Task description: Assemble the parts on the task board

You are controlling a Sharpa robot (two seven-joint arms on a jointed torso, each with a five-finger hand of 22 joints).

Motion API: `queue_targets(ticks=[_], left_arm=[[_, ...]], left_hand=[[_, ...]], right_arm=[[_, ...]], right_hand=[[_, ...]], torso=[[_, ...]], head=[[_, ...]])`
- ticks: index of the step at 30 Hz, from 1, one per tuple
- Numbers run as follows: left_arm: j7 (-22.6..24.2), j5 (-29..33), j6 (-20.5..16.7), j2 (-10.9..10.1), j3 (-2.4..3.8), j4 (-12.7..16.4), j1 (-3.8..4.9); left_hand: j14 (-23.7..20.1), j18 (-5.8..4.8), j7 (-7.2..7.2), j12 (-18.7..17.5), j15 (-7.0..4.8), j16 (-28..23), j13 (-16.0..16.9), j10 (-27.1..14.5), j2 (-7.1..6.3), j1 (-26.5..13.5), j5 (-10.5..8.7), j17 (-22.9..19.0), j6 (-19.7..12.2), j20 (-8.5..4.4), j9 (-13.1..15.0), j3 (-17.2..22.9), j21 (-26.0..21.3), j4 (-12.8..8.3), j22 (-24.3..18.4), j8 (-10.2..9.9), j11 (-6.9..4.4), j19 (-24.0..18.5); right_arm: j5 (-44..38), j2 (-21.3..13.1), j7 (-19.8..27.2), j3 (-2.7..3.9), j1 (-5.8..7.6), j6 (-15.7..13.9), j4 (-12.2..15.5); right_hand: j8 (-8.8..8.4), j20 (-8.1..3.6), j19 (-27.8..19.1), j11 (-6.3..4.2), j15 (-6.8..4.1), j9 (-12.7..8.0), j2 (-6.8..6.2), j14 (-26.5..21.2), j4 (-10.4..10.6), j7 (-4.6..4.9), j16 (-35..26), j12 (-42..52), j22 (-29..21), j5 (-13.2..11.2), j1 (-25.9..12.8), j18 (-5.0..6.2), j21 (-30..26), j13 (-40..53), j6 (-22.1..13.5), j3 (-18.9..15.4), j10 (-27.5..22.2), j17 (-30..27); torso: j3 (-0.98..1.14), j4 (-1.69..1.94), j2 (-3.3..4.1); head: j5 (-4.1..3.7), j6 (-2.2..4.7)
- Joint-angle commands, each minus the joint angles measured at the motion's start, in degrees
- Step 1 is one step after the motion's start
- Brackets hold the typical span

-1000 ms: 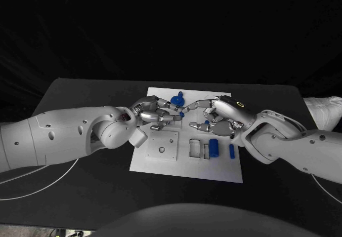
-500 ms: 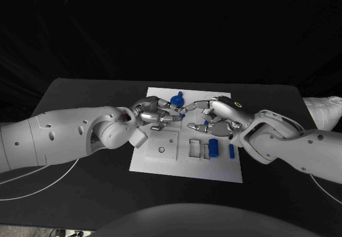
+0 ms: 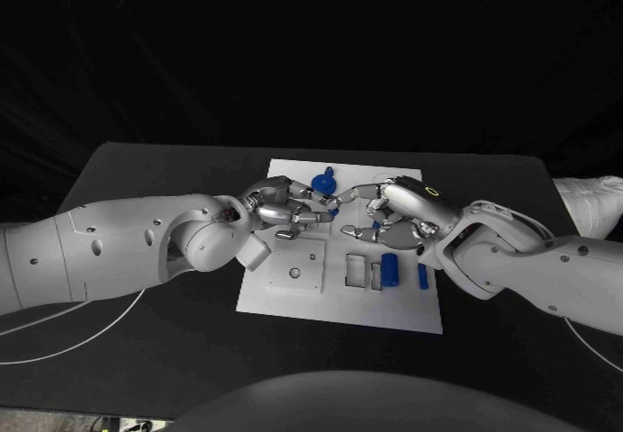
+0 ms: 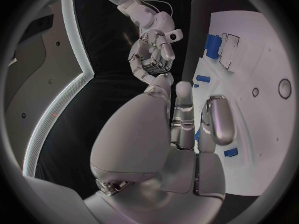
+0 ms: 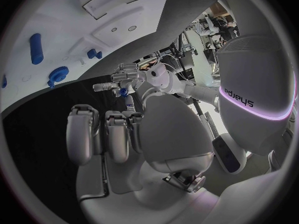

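Two silver hands meet over the far half of the white task board (image 3: 390, 315), which lies in the middle of the black table (image 3: 156, 171). Much of what sits under them is hidden by the fingers themselves.

From the head view, the left hand (image 3: 282, 210) reaches in with its fingers bent toward the centre. A small blue part (image 3: 331, 206) shows at its fingertips, right where the right hand's (image 3: 393, 214) extended finger also ends. Which hand holds that part, or whether both touch it, cannot be told. The right hand is arched above the board with its other fingers curled under, and more blue shows beneath them, too covered to identify.

A round blue knob-shaped part (image 3: 322, 183) stands on the board just beyond the two hands, near its far edge. Nearer the robot, in plain sight, a short blue cylinder (image 3: 390, 266) lies beside a white rectangular block (image 3: 356, 270), and a thin blue pin (image 3: 422, 275) lies just beside the cylinder toward the right arm. A square white plate (image 3: 299, 266) with a small hole sits on the board's left side.

In the left wrist view, the left hand's fingers (image 4: 216, 122) are held close together over the board, blocking whatever lies under them. In the right wrist view, the right hand's fingers (image 5: 82, 132) curl inward side by side.
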Motion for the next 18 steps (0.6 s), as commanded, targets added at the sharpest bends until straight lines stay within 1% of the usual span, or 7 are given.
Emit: queue_targets(ticks=[1,6,13,18], left_arm=[[0.4,0.3,1.6,0.2,0.08,0.2,0.03],[0.4,0.3,1.6,0.3,0.08,0.2,0.03],[0.3,0.3,1.8,0.3,0.08,0.1,0.02],[0.3,0.3,1.9,0.4,0.08,0.1,0.02]], left_hand=[[-0.5,0.42,0.32,0.4,0.05,-0.2,-0.1,-0.2,0.48,0.1,0.27,-0.1,-0.1,-0.04,0.1,-0.2,-0.3,0.0,10.4,0.3,0.32,-0.4],[-0.5,0.42,0.32,0.4,0.05,-0.2,-0.1,-0.2,0.48,0.1,0.27,-0.1,-0.1,-0.04,0.1,-0.2,-0.3,0.0,10.4,0.3,0.32,-0.4],[-0.6,0.43,0.37,0.4,0.05,-0.2,-0.1,-0.2,0.41,0.3,0.29,-0.1,-0.1,-0.03,0.2,-0.4,-0.4,-0.2,10.4,0.3,0.36,-0.5],[-0.6,0.43,0.39,0.5,0.06,-0.2,-0.1,-0.2,0.37,0.3,0.29,-0.2,-0.1,-0.02,0.2,-0.5,-0.3,-0.2,10.4,0.3,0.39,-0.4]], right_arm=[[-0.7,0.0,-1.9,-0.05,-0.09,2.3,-0.1],[-1.0,0.0,-2.7,-0.05,-0.09,3.2,-0.1],[-1.2,0.0,-3.5,-0.05,-0.09,4.3,-0.1],[-1.3,0.0,-3.8,-0.05,-0.09,4.8,-0.1]], right_hand=[[-0.33,0.19,0.1,0.15,-0.09,0.1,-0.03,6.1,0.0,-0.04,0.2,0.2,11.7,0.2,0.1,-0.52,-0.2,15.1,0.3,0.3,5.9,15.1],[-0.45,0.22,0.0,0.23,-0.04,0.1,-0.03,6.1,0.0,0.1,0.2,0.2,11.7,0.2,0.1,-0.5,-0.3,15.1,0.4,0.4,5.9,15.1],[-0.66,0.33,-0.1,0.47,0.13,0.2,-0.04,6.1,-0.1,0.43,0.2,0.2,11.6,0.3,0.0,-0.49,-0.3,15.1,0.9,0.5,5.9,15.1],[-0.73,0.38,-0.1,0.56,0.2,0.3,-0.03,6.1,-0.1,0.53,0.2,0.2,11.6,0.3,0.0,-0.47,-0.4,15.1,1.1,0.5,5.9,15.1]], torso=[[0.0,0.01,-0.01],[0.02,0.02,0.02],[0.01,-0.07,0.0],[-0.02,-0.04,0.02]], head=[[0.07,0.0],[0.09,0.0],[0.14,0.0],[0.06,0.0]])
